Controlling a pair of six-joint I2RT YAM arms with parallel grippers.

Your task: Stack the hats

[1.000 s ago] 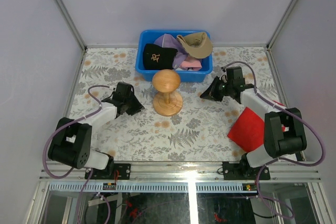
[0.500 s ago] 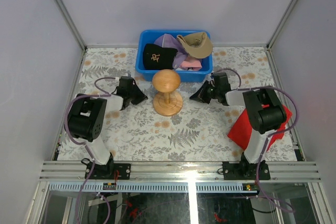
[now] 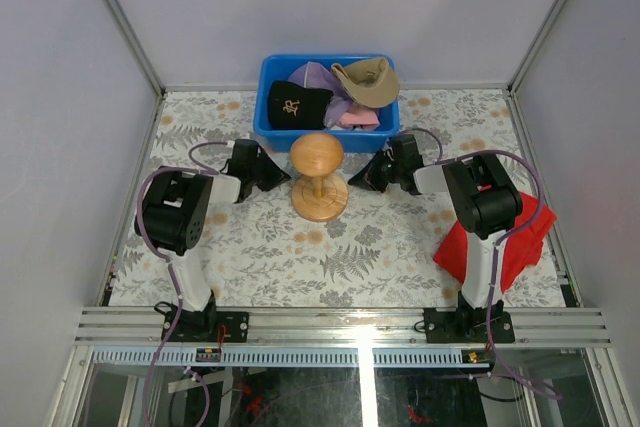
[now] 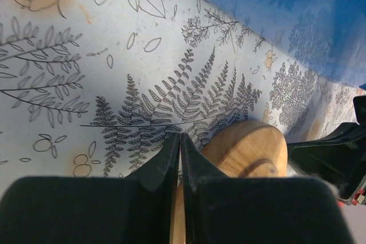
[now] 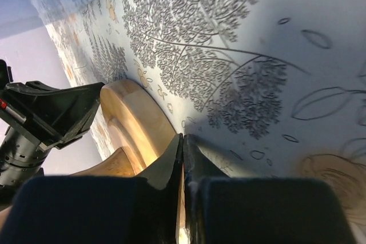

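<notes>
Both arms have swung in beside the wooden stand (image 3: 317, 155), left claw (image 3: 272, 169) and right claw (image 3: 366, 176) pinched together, empty; the caps (image 3: 330, 93), likely soft and light, heap in the blue bin (image 3: 272, 133), so grip a brim.

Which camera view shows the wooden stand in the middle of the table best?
The top view. It shows the whole wooden stand: round top, stem and round base. The left wrist view shows only a part of the stand, low in the picture. The right wrist view shows only part of its base and stem, very close.
</notes>
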